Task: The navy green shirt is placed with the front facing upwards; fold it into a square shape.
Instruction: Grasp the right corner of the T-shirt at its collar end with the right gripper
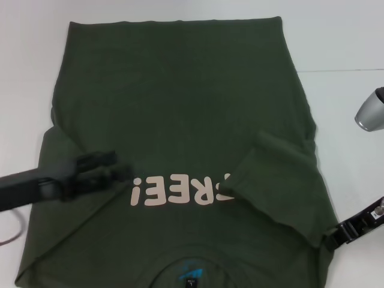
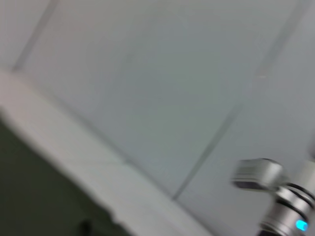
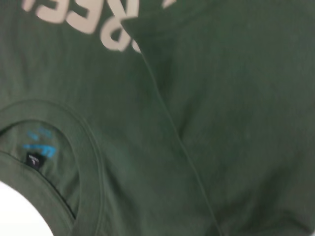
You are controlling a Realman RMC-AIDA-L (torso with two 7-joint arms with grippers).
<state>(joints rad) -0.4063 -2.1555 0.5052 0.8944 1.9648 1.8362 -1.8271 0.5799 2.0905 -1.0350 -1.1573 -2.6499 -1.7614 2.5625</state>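
The large dark olive-green cotton T-shirt (image 1: pixel 180 120) lies front-up across the white table (image 1: pixel 342 36), collar at 6 o'clock, pink lettering visible. Both side folds look done: the right sleeve side is turned inward, covering the print's first letter. The left side seems folded inward too, and the lengthwise folds remain. The left gripper (image 1: pixel 120 170) hovers over the cloth at 9 o'clock, the right gripper (image 1: pixel 330 237) at the shirt's edge at 4 o'clock; the left is open and empty; whether the right grips anything, I cannot tell.
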